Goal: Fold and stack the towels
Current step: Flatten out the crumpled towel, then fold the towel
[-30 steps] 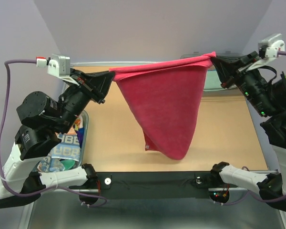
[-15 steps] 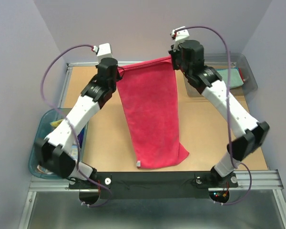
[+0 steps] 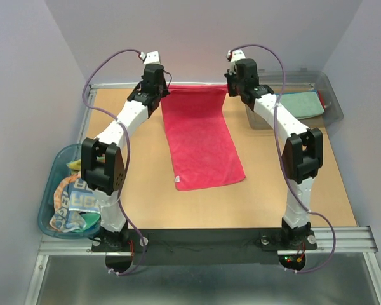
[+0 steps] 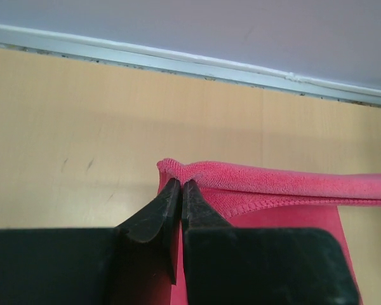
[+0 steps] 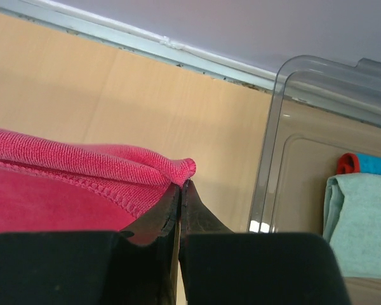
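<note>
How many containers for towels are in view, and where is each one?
2. A clear bin stands at the far right corner of the table, holding a teal towel. A blue tub sits past the table's left edge, holding a striped towel. None seems hidden.

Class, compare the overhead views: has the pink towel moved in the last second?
Yes. The pink towel has come down, and its near end has drawn back from the black front bar toward the far rail.
</note>
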Controlling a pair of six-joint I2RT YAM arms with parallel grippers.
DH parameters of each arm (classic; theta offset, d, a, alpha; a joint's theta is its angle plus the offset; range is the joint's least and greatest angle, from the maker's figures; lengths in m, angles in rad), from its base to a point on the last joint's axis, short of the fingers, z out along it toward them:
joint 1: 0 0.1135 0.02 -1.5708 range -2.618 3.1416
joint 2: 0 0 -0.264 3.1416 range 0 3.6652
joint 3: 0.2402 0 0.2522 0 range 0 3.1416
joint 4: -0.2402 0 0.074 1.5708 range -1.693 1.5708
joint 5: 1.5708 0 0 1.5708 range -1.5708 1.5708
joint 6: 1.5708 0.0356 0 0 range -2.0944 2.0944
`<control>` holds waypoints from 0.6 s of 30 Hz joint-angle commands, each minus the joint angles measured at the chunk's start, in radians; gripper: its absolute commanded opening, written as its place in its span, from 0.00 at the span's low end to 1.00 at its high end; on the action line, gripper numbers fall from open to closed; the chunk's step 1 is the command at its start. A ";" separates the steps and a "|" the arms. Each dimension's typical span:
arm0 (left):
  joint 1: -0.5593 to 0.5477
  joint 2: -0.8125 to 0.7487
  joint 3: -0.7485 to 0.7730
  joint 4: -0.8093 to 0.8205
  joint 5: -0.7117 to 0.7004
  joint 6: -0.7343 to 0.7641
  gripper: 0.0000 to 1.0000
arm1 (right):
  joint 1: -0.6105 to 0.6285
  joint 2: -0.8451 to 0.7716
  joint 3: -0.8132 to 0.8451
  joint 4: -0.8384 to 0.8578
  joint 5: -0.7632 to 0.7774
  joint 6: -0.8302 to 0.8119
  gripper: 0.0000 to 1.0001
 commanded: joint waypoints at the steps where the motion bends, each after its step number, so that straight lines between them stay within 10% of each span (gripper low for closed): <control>1: 0.021 -0.039 -0.003 -0.011 -0.008 -0.001 0.00 | -0.038 -0.037 -0.011 0.094 -0.034 0.005 0.01; 18: -0.036 -0.359 -0.503 -0.166 0.127 -0.267 0.00 | -0.045 -0.373 -0.502 0.004 -0.169 0.126 0.01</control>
